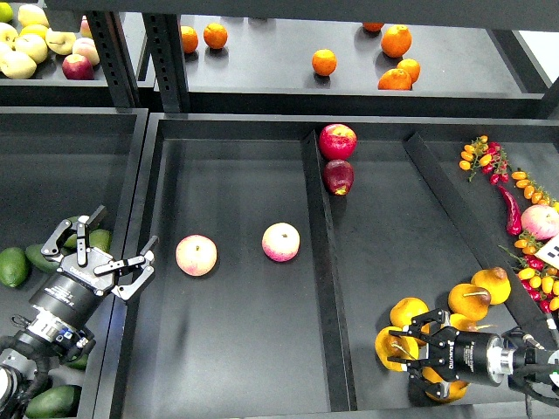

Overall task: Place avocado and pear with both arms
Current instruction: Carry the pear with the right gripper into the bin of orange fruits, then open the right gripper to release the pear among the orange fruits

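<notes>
Avocado (pixel 12 267) lay in the left bin near its left edge, just behind the left gripper (pixel 112 253), whose jaws gaped wide and empty above the bin's right wall. Long axis ran roughly front-back. Over in the right compartment's near corner, the right gripper (pixel 407 349) spread open among yellow pears; the blotched pear (pixel 469 301) sat just beyond it. Neighbours crowded both fruits.
</notes>
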You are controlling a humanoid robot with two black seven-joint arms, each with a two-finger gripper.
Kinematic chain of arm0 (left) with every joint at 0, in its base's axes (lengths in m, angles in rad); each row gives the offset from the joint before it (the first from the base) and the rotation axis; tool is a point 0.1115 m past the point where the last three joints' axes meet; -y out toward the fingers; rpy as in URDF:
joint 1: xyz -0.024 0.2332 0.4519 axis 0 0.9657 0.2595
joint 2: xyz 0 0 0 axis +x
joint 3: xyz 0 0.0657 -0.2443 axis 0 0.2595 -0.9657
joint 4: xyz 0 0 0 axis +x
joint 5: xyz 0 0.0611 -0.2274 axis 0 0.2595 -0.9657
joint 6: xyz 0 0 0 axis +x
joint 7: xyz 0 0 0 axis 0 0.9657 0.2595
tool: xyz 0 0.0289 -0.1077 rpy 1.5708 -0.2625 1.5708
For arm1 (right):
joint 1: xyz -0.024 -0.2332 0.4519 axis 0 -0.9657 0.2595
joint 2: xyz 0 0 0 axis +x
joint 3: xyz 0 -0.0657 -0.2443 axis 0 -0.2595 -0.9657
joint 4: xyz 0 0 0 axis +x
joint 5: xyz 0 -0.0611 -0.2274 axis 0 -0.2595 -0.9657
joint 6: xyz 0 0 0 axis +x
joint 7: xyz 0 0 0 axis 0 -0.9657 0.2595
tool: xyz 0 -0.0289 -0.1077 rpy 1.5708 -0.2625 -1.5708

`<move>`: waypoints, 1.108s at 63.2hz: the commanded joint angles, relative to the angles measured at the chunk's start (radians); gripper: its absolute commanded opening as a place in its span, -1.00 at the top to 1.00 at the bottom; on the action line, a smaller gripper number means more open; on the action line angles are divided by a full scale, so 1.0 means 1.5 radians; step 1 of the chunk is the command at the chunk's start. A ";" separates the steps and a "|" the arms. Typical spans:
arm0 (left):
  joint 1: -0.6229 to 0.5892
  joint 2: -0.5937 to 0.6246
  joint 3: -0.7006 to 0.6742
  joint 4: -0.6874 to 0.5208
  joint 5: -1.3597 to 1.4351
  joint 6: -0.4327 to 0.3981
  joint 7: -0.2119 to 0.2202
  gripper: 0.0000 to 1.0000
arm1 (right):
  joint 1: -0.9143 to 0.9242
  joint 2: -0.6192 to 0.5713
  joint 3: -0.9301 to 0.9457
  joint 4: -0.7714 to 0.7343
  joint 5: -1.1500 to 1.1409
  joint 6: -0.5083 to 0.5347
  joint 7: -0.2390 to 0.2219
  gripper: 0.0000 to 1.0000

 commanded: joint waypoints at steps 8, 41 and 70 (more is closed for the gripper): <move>0.000 0.000 0.000 0.000 0.000 0.000 0.000 -0.99 | -0.001 0.002 0.000 -0.012 0.000 0.000 0.000 0.35; 0.000 0.000 -0.001 -0.001 0.000 0.000 0.000 -0.99 | -0.003 0.001 -0.001 -0.018 -0.003 0.000 0.000 -0.10; 0.000 0.000 -0.001 0.001 0.000 0.000 0.000 -0.99 | 0.000 0.003 0.058 0.011 0.007 -0.003 0.000 -0.76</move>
